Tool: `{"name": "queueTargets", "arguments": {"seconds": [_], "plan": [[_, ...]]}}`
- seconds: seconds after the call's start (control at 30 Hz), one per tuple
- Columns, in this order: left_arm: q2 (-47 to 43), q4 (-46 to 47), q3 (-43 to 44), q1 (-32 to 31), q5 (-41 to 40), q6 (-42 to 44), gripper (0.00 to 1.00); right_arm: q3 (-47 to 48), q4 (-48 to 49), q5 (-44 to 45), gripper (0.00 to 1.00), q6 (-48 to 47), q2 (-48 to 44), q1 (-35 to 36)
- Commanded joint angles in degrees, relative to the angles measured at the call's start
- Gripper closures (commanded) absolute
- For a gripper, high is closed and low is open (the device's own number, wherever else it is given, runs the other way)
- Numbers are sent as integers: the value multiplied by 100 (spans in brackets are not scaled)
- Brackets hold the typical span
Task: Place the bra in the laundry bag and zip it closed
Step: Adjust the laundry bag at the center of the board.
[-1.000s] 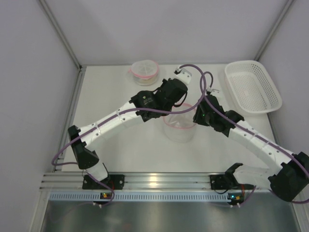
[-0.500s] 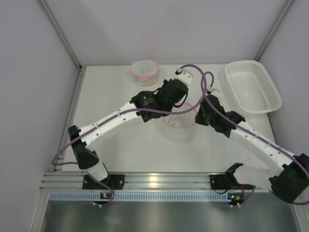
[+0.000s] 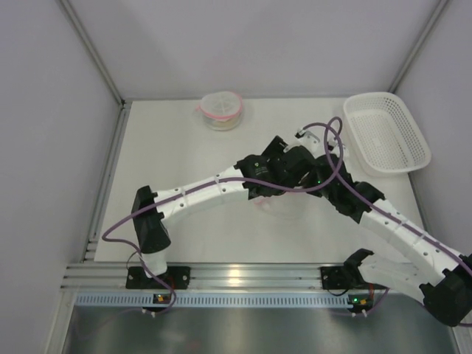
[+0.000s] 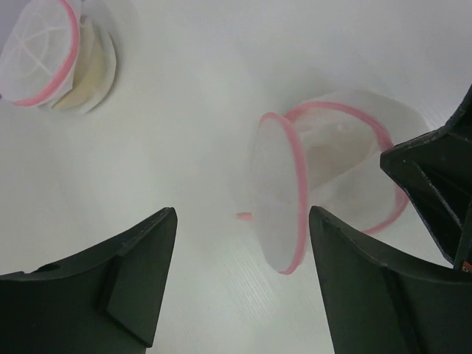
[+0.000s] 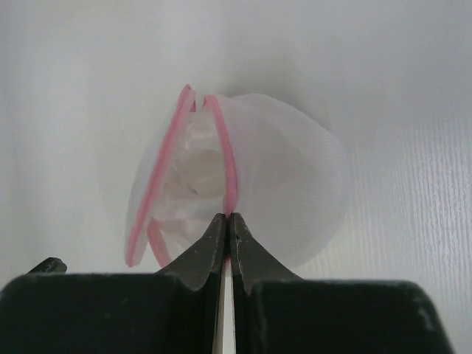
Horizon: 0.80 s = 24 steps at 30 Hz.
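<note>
A round white mesh laundry bag (image 5: 295,184) with a pink zip rim lies on its side on the table. Its round lid flap (image 4: 276,199) hangs open. White cloth, the bra (image 5: 188,177), shows inside the opening. My right gripper (image 5: 227,215) is shut on the pink rim (image 5: 225,166) at the mouth. My left gripper (image 4: 242,214) stands open just short of the flap, with nothing between its fingers. From above, both wrists (image 3: 299,166) crowd over the bag (image 3: 274,210) and hide most of it.
A second pink-rimmed round mesh bag (image 3: 221,109), also in the left wrist view (image 4: 51,55), sits at the back of the table. A white plastic basket (image 3: 387,131) stands at the back right. Grey walls close in the table on three sides.
My left gripper has opened and its arm has swung right and nearer. My right gripper has shut on the bag's rim. The bag now lies mostly hidden under both wrists.
</note>
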Motion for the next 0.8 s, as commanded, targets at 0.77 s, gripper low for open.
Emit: {"name": "queueTargets", "arguments": {"seconds": [0.77], "plan": [[-1996,3944,-4873,3497,4764,-3231,17,-491,354,-618,100,-913,-494,-252]]}}
